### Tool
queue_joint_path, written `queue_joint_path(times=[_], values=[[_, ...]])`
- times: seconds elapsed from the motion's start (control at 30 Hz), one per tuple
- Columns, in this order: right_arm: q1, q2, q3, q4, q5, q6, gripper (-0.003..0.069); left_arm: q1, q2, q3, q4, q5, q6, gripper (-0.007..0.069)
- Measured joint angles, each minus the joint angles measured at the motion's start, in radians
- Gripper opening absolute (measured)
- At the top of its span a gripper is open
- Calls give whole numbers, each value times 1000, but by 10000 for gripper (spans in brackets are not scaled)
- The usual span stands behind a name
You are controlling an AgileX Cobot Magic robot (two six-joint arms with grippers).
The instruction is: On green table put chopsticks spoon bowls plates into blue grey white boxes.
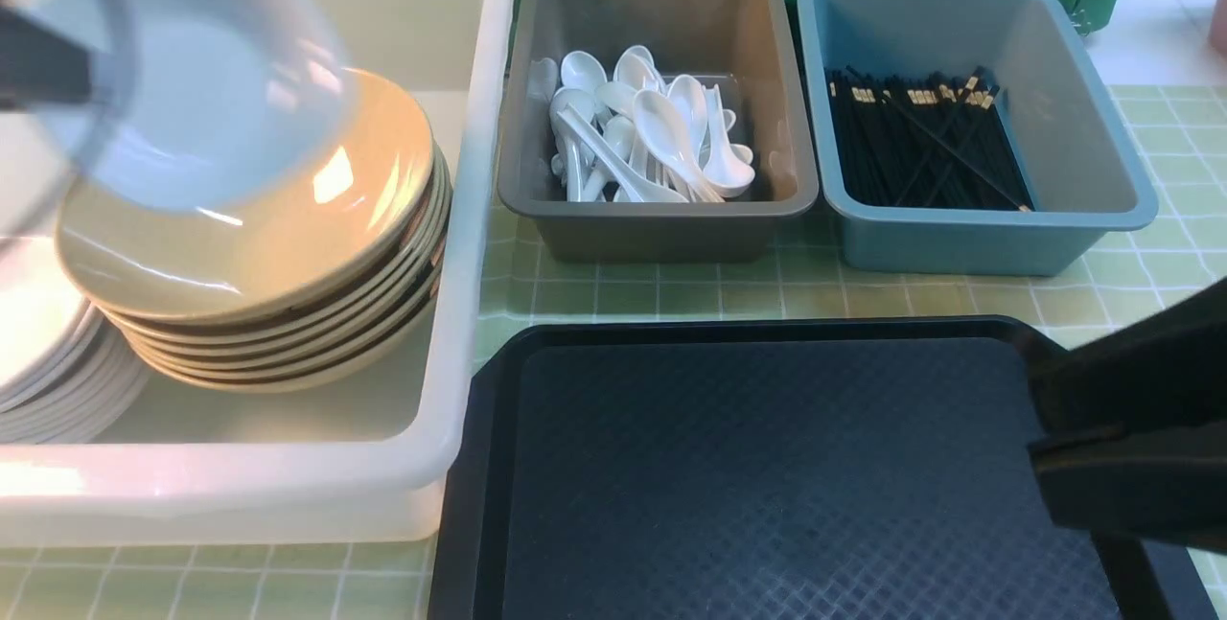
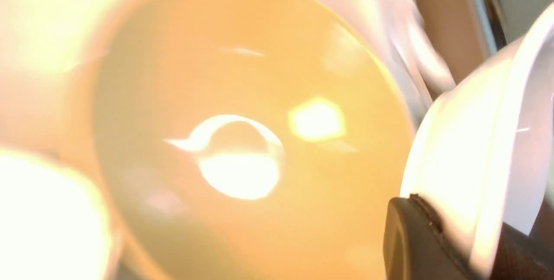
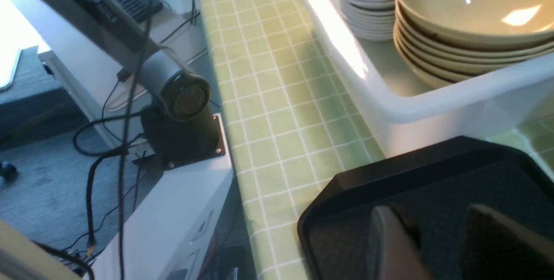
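One white bowl (image 1: 192, 74) seemed left to stow — clenched in the left gripper (image 1: 77, 74) above the tan bowls (image 1: 288, 246) in the white box (image 1: 460, 218); spoons (image 1: 652, 136) and chopsticks (image 1: 920, 141) lay boxed, right gripper (image 3: 437, 245) parted, empty.

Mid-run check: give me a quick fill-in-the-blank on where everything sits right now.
1. The spoons lie in the box coloured ____.
2. The blue box holds black ____.
3. The left claw holds a white bowl above the stacked tan ____.
Missing words: grey; chopsticks; bowls.
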Motion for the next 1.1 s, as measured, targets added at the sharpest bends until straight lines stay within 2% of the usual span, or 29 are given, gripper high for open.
queue_joint_path(times=[0.17,0.27,0.33,0.5,0.73,1.1], values=[[0,0,0,0,-6,0,235,139,-26,173,18,-158,-99,15],[0,0,0,0,-6,0,235,169,-44,251,28,-243,-124,15],[0,0,0,0,-6,0,236,179,-78,339,25,-361,-136,15],[0,0,0,-5,-6,0,236,198,-128,421,13,-485,-164,15],[0,0,0,-43,-6,0,236,257,-135,431,2,-526,-211,15],[0,0,0,-47,-5,0,236,259,-75,493,0,-573,-223,16]])
